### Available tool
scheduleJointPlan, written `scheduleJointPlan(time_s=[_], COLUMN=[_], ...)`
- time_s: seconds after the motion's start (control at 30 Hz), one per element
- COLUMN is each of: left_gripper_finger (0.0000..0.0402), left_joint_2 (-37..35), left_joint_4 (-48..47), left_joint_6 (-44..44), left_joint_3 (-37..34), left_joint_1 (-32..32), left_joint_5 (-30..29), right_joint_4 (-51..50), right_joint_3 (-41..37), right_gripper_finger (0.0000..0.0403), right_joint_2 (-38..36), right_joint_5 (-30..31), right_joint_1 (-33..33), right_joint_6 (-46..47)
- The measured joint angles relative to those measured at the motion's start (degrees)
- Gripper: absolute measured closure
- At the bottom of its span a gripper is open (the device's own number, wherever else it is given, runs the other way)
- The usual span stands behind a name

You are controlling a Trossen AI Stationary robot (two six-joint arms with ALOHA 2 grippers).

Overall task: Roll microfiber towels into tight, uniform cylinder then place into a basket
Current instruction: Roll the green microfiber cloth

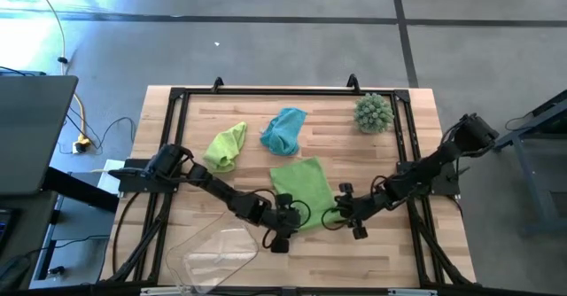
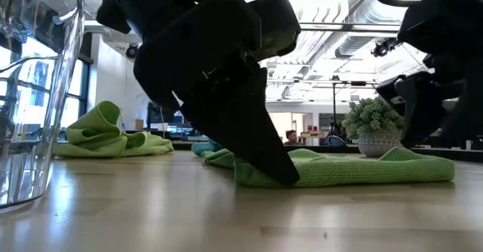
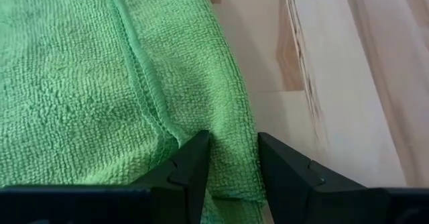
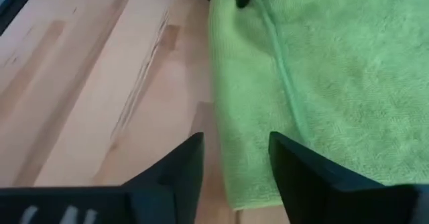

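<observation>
A grey concrete floor [image 1: 266, 30] with dark seam lines surrounds the light wooden slatted table [image 1: 407, 243], which carries a black metal frame [image 1: 266, 92] along its edges. A yellow cable [image 1: 81, 123] trails across the floor beside a dark flat panel [image 1: 31, 132]. Beyond the table, exposed silver ceiling ducts [image 2: 355, 14] and bright strip lights [image 2: 317, 33] run overhead, with large daylight windows [image 2: 30, 78] at one side.
</observation>
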Motion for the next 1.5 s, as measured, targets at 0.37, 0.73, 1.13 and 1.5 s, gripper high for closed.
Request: scheduleJointPlan(time_s=[0.37,0.73,1.13,1.5], left_gripper_finger=[0.0284,0.0284,0.0284,0.0284], left_joint_2=[0.0,-0.1,-1.0,-4.8], left_joint_4=[-0.4,-0.2,0.3,-7.8], left_joint_6=[-1.1,-1.2,-5.8,-3.7], left_joint_3=[0.0,-0.1,-0.1,-0.4], left_joint_1=[0.7,0.6,0.4,-0.7], left_joint_5=[2.0,3.3,3.4,-5.5], right_joint_4=[-17.5,-13.0,-14.7,-15.8], right_joint_3=[7.6,6.8,7.0,6.9], right_gripper_finger=[0.0199,0.0198,0.0205,0.0325], right_joint_2=[0.0,2.8,8.8,9.0], right_joint_5=[3.8,3.7,4.3,5.9], right_joint_1=[-0.1,0.5,0.3,0.0], right_joint_6=[-8.0,-5.9,2.0,12.0])
